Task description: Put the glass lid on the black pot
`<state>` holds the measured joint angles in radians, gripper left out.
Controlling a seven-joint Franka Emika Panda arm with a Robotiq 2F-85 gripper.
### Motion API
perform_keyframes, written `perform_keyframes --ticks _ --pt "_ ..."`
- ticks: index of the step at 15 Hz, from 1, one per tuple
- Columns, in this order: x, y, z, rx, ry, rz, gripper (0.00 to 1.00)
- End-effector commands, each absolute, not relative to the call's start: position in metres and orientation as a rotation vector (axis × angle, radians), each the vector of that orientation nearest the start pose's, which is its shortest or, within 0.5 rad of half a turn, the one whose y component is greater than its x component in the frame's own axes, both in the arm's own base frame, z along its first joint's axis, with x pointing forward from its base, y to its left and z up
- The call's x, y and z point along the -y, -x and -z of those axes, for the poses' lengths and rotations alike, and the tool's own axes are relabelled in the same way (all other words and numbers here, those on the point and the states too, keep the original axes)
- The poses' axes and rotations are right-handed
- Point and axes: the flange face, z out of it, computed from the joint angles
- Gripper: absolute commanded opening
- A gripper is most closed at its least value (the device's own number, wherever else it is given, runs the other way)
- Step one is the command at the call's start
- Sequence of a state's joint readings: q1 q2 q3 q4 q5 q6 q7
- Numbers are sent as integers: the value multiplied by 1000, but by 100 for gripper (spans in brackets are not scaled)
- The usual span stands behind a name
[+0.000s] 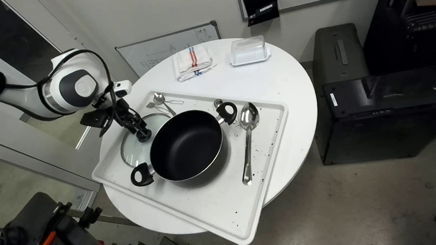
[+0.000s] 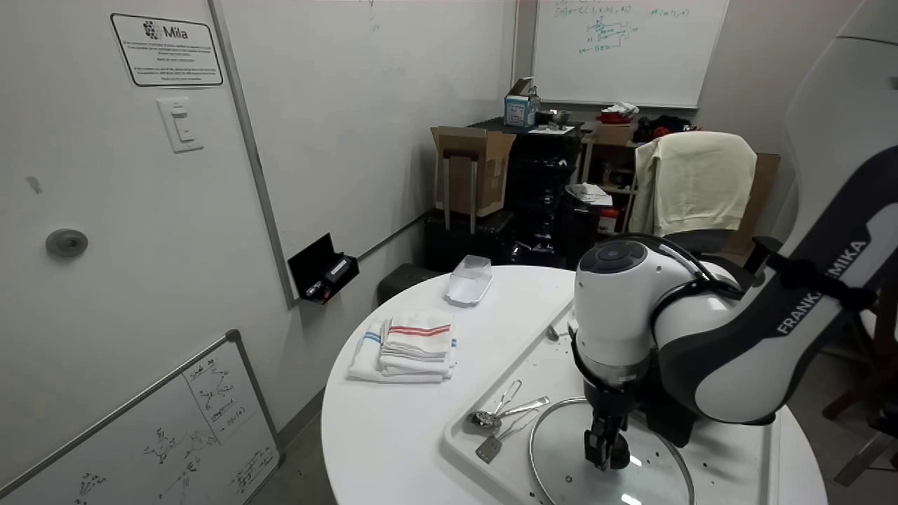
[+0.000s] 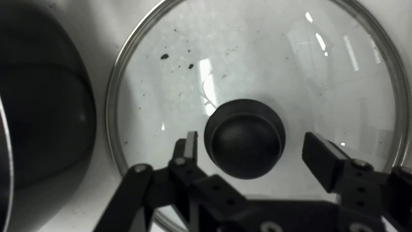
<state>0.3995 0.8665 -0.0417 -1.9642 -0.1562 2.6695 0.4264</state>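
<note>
glass lid [image 3: 257, 67]: is lying on the tray [image 1: 208, 208] right under the hand [image 3: 249, 141], knob [image 3: 244, 145] up
hand: is straddling that knob, fingers [image 3: 190, 146] apart; gap is showing on both sides in the wrist view
black pot [image 1: 187, 143]: is standing open just beside the lid, crowding the hand on its left in the wrist view; sliver of tray is showing between pot and lid rim there
loop handle [image 1: 145, 172]: is poking out of the pot near the lid; far handle [image 1: 228, 119] is pointing away from the hand
small metal utensils [image 2: 485, 419]: are lying bunched beside the lid rim, near the hand
large spoon [image 1: 248, 143]: is lying past the pot, well apart from the hand
tray: is carrying all that; one corner is overhanging the table [image 1: 295, 80] in an exterior view
dark specks [image 3: 164, 56]: are showing near the hand, on tray or glass, can't tell
table: round, white, is spreading out below the hand
towels [image 2: 421, 351]: are lying folded, beyond the tray from the hand
clear-covered dish [image 1: 249, 51]: is standing farther from the hand than the towels
framed whiteboard [image 2: 196, 421]: is leaning low, past the towels
cardboard box [image 2: 459, 186]: is standing well apart from the hand, past the dish
</note>
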Motion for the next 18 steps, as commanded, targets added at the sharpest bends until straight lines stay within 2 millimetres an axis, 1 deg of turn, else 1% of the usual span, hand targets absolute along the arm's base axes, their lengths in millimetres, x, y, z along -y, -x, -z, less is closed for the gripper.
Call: perform_keyframes --ticks 1,2,3,4,5,8,12,14,18 --pt "-203 -523 -12 127 3266 -188 53" --pt "-203 -523 -12 125 3264 -190 45" --pt "-203 -523 -13 121 3263 -188 38" --pt "-202 -523 -13 118 3263 -188 28" --pt "-202 -523 -15 117 3263 -184 25" --pt "-202 -521 -21 126 3262 -178 25" --pt "-203 -510 -41 163 3274 -169 25" --pt "-205 -503 -51 180 3276 -178 25" --pt "-206 -489 -80 210 3273 -171 25"
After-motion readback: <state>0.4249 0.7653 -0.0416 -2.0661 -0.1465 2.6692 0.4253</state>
